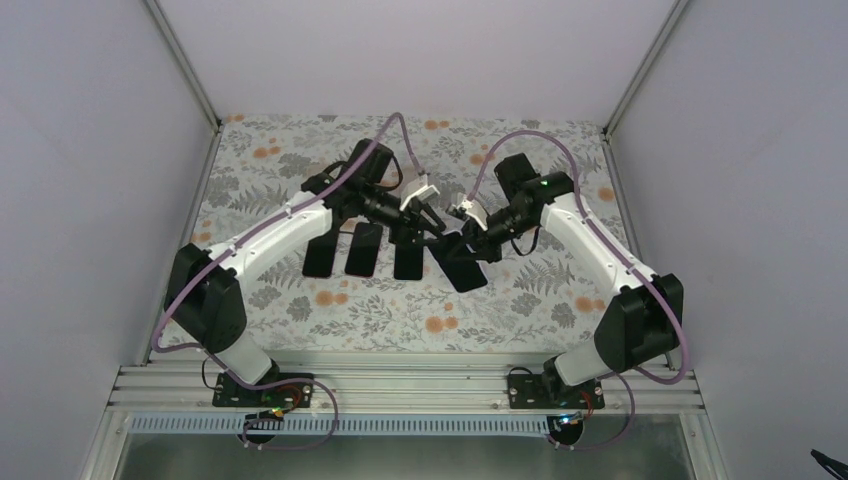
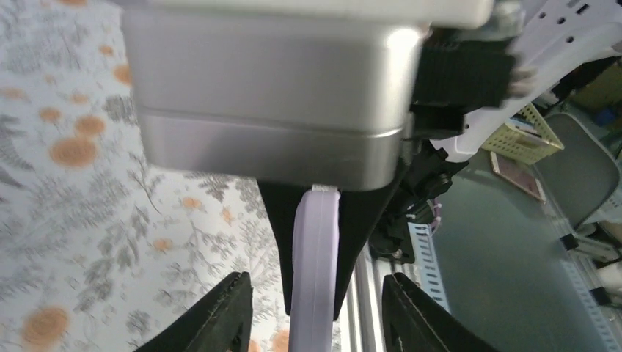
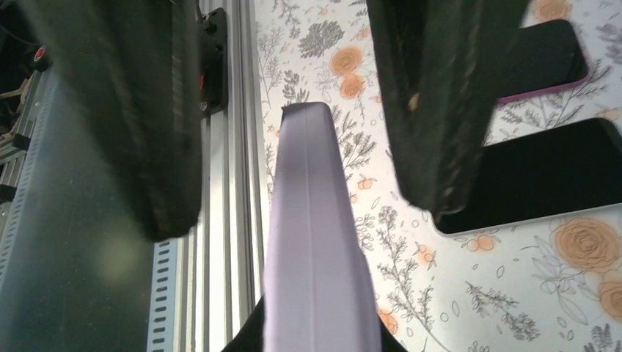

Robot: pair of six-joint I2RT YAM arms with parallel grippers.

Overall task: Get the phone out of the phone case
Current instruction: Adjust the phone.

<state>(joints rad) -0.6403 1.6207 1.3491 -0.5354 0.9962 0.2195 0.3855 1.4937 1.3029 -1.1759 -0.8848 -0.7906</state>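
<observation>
Lavender phone case [image 3: 315, 242] was held on edge near the middle of the tabletop [image 1: 300, 150], just right of a row of three spare handsets [image 1: 362, 250] lying flat. The phone [image 1: 462, 268] showed overhead only as a dark tilted slab under the two grippers. Could not tell from either wrist view whether it sat fully in the case.

Right gripper [image 1: 468, 232]: clamped shut on one end of the case, its narrow edge running out between the jaws.

Left gripper [image 2: 317, 308]: partly open, holding nothing. Its fingers [image 2: 220, 319] stood either side of the case's free end, with clear gaps on both sides.

Step in hand (judged): get a second hold so the phone can be pried out of the case.

Notes for doing it well:
- Keep the right clamp on the case rim only. Pinching across both phone and case would lock the two together.
- Bring the left fingers onto the corner lip or the phone body, not across the whole sandwich.
- Peel one corner first, then work along the edge. A soft case should flex off more easily this way than with a straight pull.
- Work low over the tabletop. A freed phone could drop onto the handsets beside it.
</observation>
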